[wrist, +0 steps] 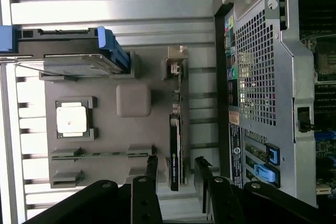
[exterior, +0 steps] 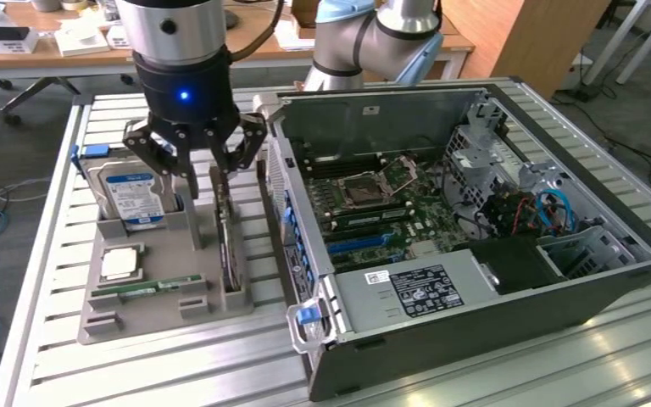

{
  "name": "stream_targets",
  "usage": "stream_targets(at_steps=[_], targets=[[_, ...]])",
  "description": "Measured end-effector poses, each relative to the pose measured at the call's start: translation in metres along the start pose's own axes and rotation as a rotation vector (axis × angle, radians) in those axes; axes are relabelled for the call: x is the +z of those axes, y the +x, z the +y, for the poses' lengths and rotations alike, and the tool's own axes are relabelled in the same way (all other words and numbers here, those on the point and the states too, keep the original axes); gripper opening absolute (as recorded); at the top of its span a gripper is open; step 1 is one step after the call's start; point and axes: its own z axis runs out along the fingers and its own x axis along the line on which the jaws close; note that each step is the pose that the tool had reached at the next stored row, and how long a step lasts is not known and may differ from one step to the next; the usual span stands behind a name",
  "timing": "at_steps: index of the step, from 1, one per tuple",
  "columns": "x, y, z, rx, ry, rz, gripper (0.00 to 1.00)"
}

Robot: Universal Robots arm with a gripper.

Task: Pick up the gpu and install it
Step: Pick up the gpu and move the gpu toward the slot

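Note:
The gpu (exterior: pixel 230 248) stands on its long edge in a slot at the side of the grey holder tray (exterior: pixel 156 315) closest to the computer case. In the wrist view the gpu (wrist: pixel 176 148) appears edge-on as a thin black card with a small white label. My gripper (exterior: pixel 203 180) hangs just above the card's nearer half. It is open, and nothing is held. In the wrist view my gripper (wrist: pixel 177 174) has one black finger (wrist: pixel 151 167) on each side of the card's edge, apart from it.
An open computer case (exterior: pixel 597 280) lies on the exterior view's right, its motherboard (exterior: pixel 388 208) exposed with blue slots. The tray (wrist: pixel 142 135) also holds a silver hard drive (exterior: pixel 131 195) with a blue label, a processor (exterior: pixel 119 263) and a green memory stick (exterior: pixel 145 288). A slatted metal table (exterior: pixel 133 373) lies underneath.

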Motion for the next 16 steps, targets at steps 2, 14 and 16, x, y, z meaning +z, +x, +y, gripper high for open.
stream_targets(at_steps=[2,14,16], targets=[[0.0036,0.000,-0.0002,0.000,0.0001,-0.0003,0.42],[0.0254,0.001,-0.0012,0.000,-0.0002,-0.0027,0.42],[0.0291,0.001,-0.0014,0.000,-0.0002,-0.0032,0.42]])
